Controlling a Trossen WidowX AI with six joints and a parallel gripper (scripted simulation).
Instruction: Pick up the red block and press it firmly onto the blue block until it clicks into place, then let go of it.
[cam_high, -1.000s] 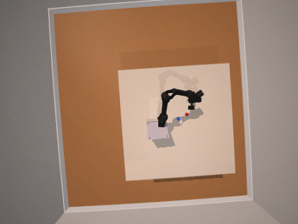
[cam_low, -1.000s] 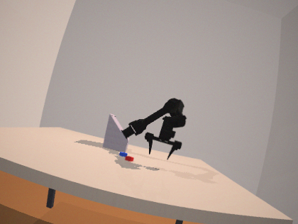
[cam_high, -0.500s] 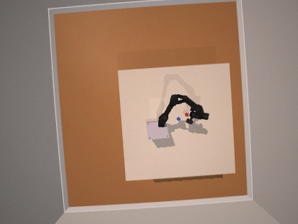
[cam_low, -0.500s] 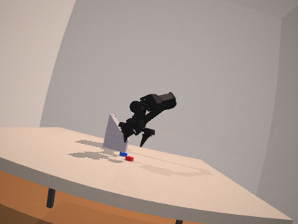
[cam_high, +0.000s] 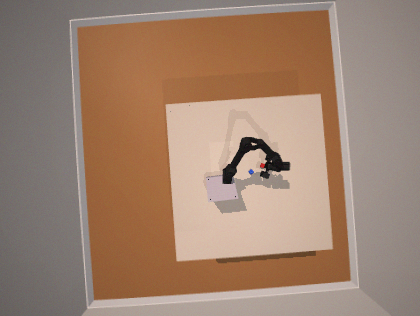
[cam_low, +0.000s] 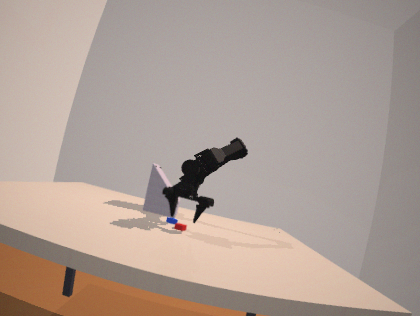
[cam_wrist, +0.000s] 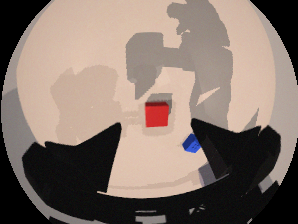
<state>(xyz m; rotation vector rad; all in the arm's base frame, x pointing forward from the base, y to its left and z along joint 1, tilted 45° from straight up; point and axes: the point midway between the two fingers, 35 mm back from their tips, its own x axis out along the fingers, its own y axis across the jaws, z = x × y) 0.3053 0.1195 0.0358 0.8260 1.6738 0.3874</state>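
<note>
The pale table (cam_high: 200, 230) (cam_low: 120, 255) (cam_wrist: 155, 172) carries the black arm (cam_high: 236, 159) (cam_low: 192, 176), whose gripper (cam_high: 266, 166) (cam_low: 184, 220) (cam_wrist: 157, 124) hangs above it, fingers wide apart and nothing between them. The red block (cam_high: 262, 165) (cam_low: 180, 227) (cam_wrist: 157, 114) sits on the tabletop near the blue block (cam_high: 251, 172) (cam_low: 172, 220) (cam_wrist: 190, 144). From where I stand, depth is hard to judge, but if the gripper descends off-centre, a fingertip could land on the red block or knock the blue one askew.

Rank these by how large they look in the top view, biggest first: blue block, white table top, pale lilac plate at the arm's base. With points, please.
1. White table top (cam_high: 280, 215) (cam_low: 280, 270) (cam_wrist: 55, 55)
2. Pale lilac plate (cam_high: 221, 190) (cam_low: 156, 195)
3. Blue block (cam_high: 251, 171) (cam_low: 172, 220) (cam_wrist: 191, 144)
</note>
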